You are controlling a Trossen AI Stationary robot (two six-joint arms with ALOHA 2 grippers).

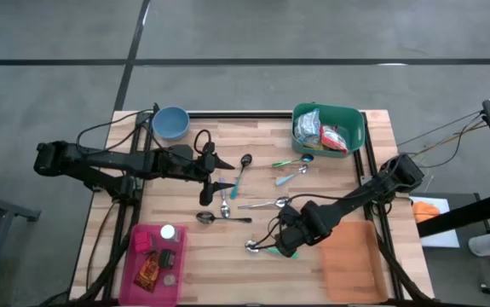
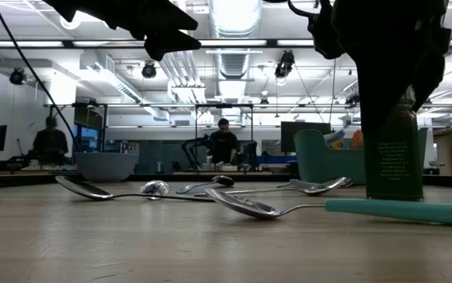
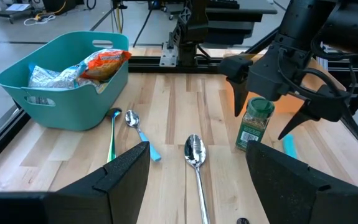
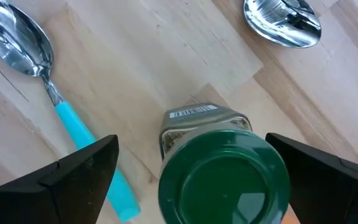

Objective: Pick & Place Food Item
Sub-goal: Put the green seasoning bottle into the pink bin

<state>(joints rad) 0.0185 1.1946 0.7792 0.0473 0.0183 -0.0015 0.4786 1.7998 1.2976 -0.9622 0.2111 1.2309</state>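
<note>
Right tool [image 3: 272, 93] straddling the spice jar [image 3: 253, 124], fingers wide, no contact.
Jar stands upright on the desk [image 1: 227, 256] near the orange mat [image 1: 351, 260], teal-handled spoon [image 4: 54, 99] just beside it. Left tool [image 1: 215, 173] hangs open over the spoons mid-desk, holding nothing.

A green-lidded glass spice jar [image 4: 223, 171] was seen upright on the pale wooden tabletop [image 4: 147, 68] between two spread dark fingers [image 4: 73, 177], with a blue-handled metal spoon [image 4: 54, 99] lying beside it.
</note>
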